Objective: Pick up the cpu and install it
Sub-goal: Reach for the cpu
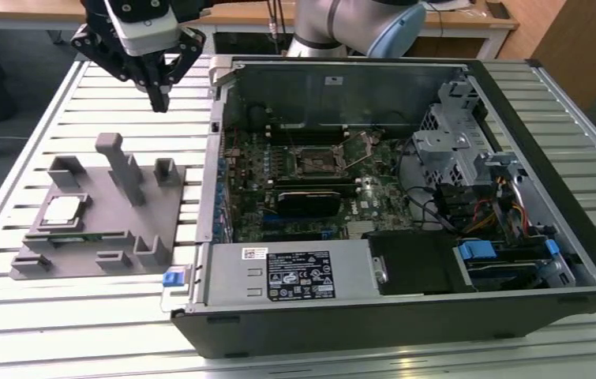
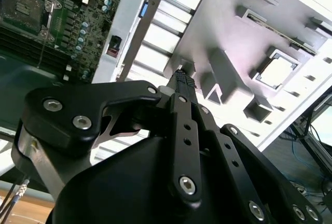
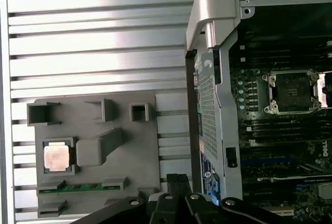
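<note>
cpu (image 1: 63, 209): small flat square chip with a pale metal top. It lies face up in a shallow square recess of the grey fixture (image 1: 118, 229), not yet lifted. It also shows in the first wrist view (image 3: 56, 157) and the second wrist view (image 2: 274, 72).
handling: probably light and rigid. The smooth lid is likely slippery, and the underside contacts are probably delicate, so it should not be scraped, squeezed hard or dropped.
hold: the thin side edges look like the sensible place, two opposite ones. The low walls of the recess sit close around the chip, so little of each edge stands free.
memory stick (image 3: 83, 187): long green strip in a slot of the fixture just beside the cpu, apart from it.
fixture posts: a tall upright block stands near the recess and could crowd an approach from that side.
gripper (image 1: 159, 101): hangs above the counter (image 1: 24, 316), well apart from the cpu, near the far end of the fixture. The fingers (image 2: 182, 86) are pressed together with nothing between them.
computer case (image 1: 530, 158): lies open beside the fixture, on the exterior view's right.
socket (image 3: 290, 92): dark square on the board inside the case. It looks bare, with its retaining frame swung up.
</note>
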Available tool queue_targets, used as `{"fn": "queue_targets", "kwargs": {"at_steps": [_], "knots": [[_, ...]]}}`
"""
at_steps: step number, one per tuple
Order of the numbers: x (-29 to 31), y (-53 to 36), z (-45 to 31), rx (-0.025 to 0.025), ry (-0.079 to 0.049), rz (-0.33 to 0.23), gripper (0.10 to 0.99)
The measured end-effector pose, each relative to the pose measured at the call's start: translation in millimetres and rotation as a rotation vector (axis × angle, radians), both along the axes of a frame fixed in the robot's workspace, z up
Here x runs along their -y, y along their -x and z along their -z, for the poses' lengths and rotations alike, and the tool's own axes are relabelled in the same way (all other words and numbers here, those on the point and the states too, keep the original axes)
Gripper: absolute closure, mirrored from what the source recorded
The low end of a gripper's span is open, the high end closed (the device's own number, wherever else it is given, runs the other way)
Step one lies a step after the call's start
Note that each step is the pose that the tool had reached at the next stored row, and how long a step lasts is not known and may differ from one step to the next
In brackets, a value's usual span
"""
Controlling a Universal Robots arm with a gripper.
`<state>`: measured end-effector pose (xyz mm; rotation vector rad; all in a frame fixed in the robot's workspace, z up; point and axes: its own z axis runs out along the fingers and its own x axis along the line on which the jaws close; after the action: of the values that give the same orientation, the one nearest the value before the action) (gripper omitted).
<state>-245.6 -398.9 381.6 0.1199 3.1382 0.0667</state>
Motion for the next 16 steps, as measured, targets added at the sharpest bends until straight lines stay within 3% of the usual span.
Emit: {"fn": "queue_targets", "kwargs": {"at_steps": [9,16], "knots": [[0.0,22.4,2.5,-0.0009,0.000,0.000,0.980],[-1.2,53.5,4.4,-0.0010,0.000,0.000,0.980]]}}
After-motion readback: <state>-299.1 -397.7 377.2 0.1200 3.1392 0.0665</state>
